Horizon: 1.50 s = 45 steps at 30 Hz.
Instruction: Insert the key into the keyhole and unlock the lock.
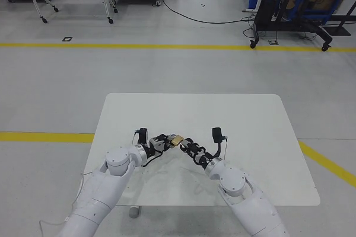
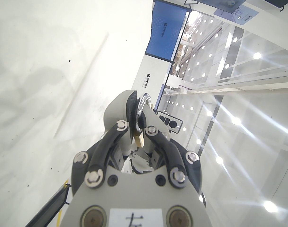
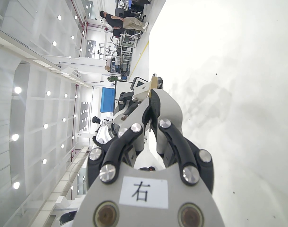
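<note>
Over the table, at frame centre in the top view, you have the left gripper clamped on the lock. Its wrist view adds the steel shackle. The right gripper pinches the key, which its wrist view reveals, close against the lock.

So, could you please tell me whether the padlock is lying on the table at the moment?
No, the padlock is clamped in the left gripper, held up off the table.
</note>
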Each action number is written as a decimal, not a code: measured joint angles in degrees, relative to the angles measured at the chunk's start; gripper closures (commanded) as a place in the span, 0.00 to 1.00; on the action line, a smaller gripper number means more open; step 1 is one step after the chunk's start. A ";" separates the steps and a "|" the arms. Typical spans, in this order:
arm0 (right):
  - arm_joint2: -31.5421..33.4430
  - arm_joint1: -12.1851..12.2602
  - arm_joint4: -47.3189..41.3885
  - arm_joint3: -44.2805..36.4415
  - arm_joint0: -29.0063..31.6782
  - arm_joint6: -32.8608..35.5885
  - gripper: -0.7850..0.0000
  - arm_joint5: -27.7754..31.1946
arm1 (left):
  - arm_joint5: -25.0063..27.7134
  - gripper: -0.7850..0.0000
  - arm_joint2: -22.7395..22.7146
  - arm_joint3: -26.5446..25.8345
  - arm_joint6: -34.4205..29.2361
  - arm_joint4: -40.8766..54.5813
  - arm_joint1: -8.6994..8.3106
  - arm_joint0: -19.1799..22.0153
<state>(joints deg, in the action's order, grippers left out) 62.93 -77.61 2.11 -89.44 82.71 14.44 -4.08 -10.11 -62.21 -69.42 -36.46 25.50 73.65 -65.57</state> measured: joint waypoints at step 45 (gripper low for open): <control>0.23 -0.23 -2.11 0.01 -0.22 -0.28 1.00 -2.04 | 0.36 1.00 -0.86 -0.34 1.35 -1.30 -0.22 0.06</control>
<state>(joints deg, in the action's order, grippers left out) 63.16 -77.85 -0.01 -89.43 82.49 14.16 -6.12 -9.75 -63.07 -69.76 -35.12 24.20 73.43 -65.51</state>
